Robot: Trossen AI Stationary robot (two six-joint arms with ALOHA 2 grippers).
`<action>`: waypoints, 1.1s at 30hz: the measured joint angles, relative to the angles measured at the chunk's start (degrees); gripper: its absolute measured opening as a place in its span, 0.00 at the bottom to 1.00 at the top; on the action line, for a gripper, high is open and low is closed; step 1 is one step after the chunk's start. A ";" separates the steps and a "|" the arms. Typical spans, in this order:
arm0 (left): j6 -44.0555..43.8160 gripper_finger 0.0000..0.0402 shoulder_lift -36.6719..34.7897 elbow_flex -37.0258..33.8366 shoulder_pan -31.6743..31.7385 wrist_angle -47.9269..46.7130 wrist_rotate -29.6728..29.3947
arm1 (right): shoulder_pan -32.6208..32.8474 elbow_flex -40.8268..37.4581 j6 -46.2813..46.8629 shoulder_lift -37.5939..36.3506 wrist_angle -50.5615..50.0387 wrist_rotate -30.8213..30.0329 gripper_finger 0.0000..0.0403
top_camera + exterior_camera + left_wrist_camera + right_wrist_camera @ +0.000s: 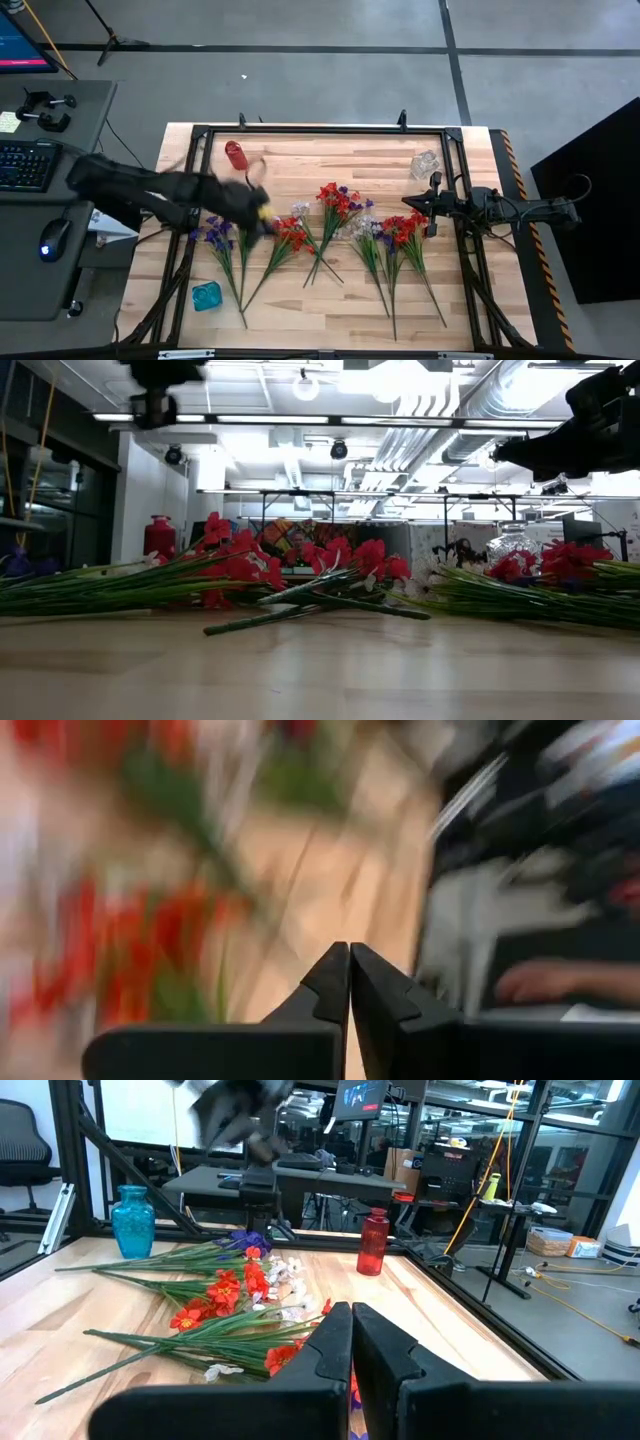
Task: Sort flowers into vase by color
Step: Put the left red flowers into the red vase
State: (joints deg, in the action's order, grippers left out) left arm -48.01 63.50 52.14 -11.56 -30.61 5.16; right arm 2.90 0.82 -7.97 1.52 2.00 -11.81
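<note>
Flowers (330, 225) lay loose across the wooden bench (330, 300), none in a vase. Left tool (262, 213) hovered above them, closed and empty; right tool (423, 207) likewise closed, empty.

Flowers (335, 205), vases (207, 295) on wooden table (300, 300)

Both arms are showing dark, near-black housings of jointed segments, with thin black cables trailing along the right arm (520, 208). The left tool (349, 982) and right tool (352, 1342) are presenting matte black, wedge-shaped fingers with stepped inner edges.
</note>
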 joint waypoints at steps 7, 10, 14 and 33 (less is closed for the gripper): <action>-14.81 0.00 12.24 3.19 -15.34 -5.54 -4.05 | 0.00 0.00 0.00 0.00 -0.01 0.00 0.00; -16.80 0.00 17.51 3.19 -18.07 -5.01 -3.79 | -0.02 0.00 0.00 0.02 -0.02 0.00 0.00; -18.74 0.04 24.27 3.17 -18.77 -5.21 1.07 | 0.00 0.00 0.00 0.02 -0.02 0.00 0.00; -14.68 0.60 32.48 3.14 -14.01 -8.73 -2.38 | 0.00 0.00 0.00 0.00 0.00 -0.02 0.00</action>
State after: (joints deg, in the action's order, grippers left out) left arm -62.69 95.98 55.29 -25.57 -39.33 2.79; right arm 2.89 0.82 -7.97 1.52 2.00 -11.83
